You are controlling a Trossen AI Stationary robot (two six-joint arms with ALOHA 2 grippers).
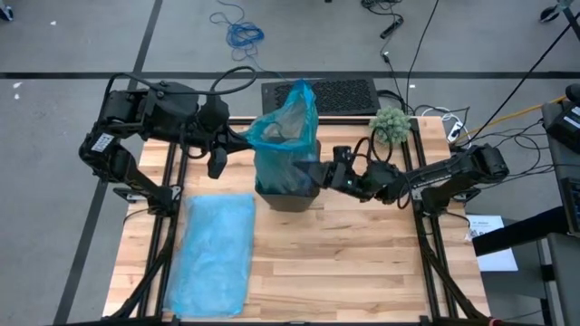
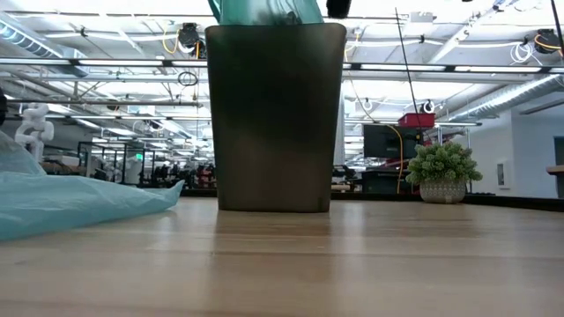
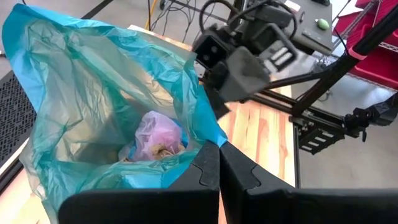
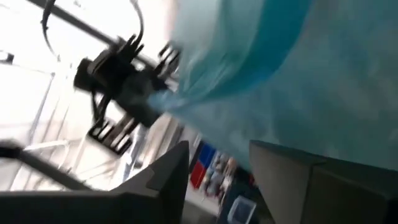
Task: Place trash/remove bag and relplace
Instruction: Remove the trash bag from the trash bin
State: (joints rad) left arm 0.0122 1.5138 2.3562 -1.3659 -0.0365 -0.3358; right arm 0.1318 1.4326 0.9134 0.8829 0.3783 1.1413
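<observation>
- A pale butcher-block table (image 1: 362, 263) in an open workshop, cables trailing over the grey floor behind it; a small potted plant (image 1: 391, 125) stands at the far edge, beyond my right claw.
- The dark bin (image 2: 274, 114) stands mid-table between my two claws, its blue bag (image 1: 285, 131) pulled up well above the rim and gaping at the mouth.
- My left claw (image 3: 219, 177) is pinched tight on the bag's edge, holding that side of the mouth up.
- My right claw (image 4: 217, 180), low against the bin's other side, has its fingers parted with blue film just ahead of them; it grips nothing that I can see.
- The trash (image 3: 152, 142) lies in the bottom of the bag beneath my left claw: a lilac-pink wad with brownish scraps under it.
- A spare blue bag (image 1: 216, 254) lies flat on the boards near my left arm.
- The step in hand looks to be bag removal. Next, I judge, my right claw must close on the free rim so both can lift the bag clear without tipping the bin.
</observation>
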